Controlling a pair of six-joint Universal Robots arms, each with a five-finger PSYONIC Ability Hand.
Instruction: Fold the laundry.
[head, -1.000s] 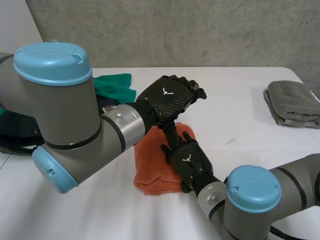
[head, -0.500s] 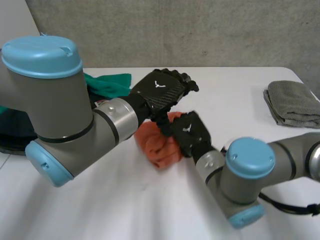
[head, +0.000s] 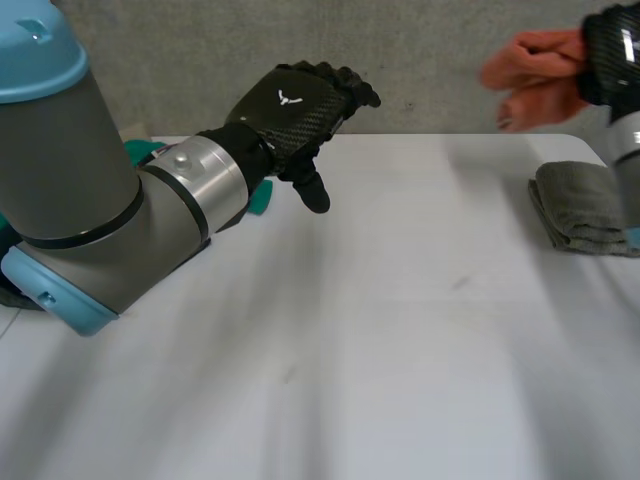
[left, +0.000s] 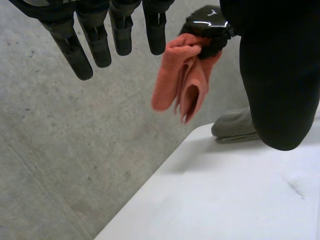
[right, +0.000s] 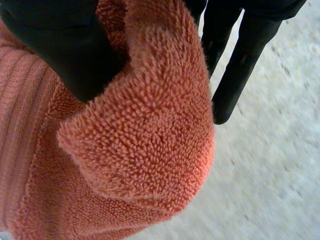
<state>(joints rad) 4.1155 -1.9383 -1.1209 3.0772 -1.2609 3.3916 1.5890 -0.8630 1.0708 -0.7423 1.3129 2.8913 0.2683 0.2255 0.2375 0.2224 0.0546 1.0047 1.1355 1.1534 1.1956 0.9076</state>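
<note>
My right hand (head: 614, 52) is raised high at the far right, above the table's back corner, shut on a folded orange towel (head: 535, 72) that hangs from it in the air. In the right wrist view the thumb (right: 60, 45) presses the orange towel (right: 135, 145) against the fingers (right: 240, 70). The left wrist view shows the same towel (left: 182, 82) dangling from the right hand (left: 207, 25). My left hand (head: 300, 105) hovers open over the table's back left part, fingers (left: 90, 40) straight and holding nothing.
A folded grey towel (head: 590, 205) lies at the table's right edge, below the raised orange one, also seen as a grey towel (left: 235, 127) in the left wrist view. A green cloth (head: 255, 195) peeks out behind my left arm. A grey concrete wall (head: 430, 60) stands behind the white table (head: 380, 330).
My right hand closed on the orange towel, lifted it off the table's middle and swung it up to the far right. My left hand rose and drew back to the left.
</note>
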